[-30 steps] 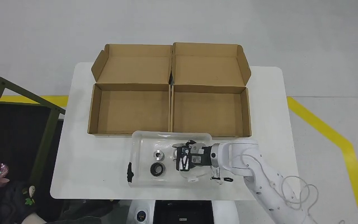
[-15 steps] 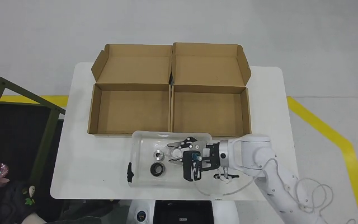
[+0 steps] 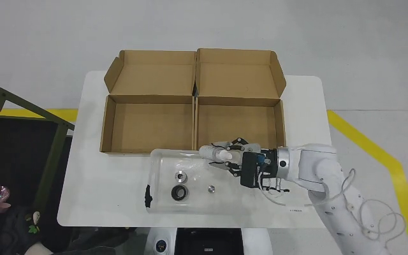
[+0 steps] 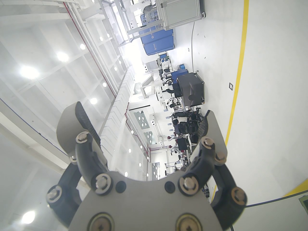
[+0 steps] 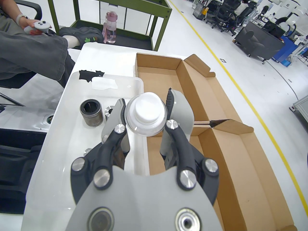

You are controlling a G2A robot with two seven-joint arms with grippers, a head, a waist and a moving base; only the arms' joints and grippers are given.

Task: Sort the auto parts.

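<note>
My right gripper (image 3: 224,153) (image 5: 145,111) is shut on a white round plastic part (image 5: 145,116) (image 3: 212,152), held above the clear tray's (image 3: 159,162) far right corner, beside the right cardboard box (image 3: 240,131). In the tray lie a black cylindrical bearing (image 3: 179,192) (image 5: 91,112), a small metal bushing (image 3: 182,176) (image 5: 109,111) and a small metal nut (image 3: 210,189). My left gripper (image 4: 144,123) stands open with nothing between its fingers, pointing about level out across the hall.
Two open cardboard boxes, the left box (image 3: 148,126) and the right one, sit side by side behind the tray with lids folded back. A black tape patch (image 3: 147,194) marks the tray's left rim. A green cart (image 5: 101,8) stands past the table's left end.
My right gripper has lifted the white part out of the tray and carried it right and toward the right box. The tray's other parts have stayed put.
</note>
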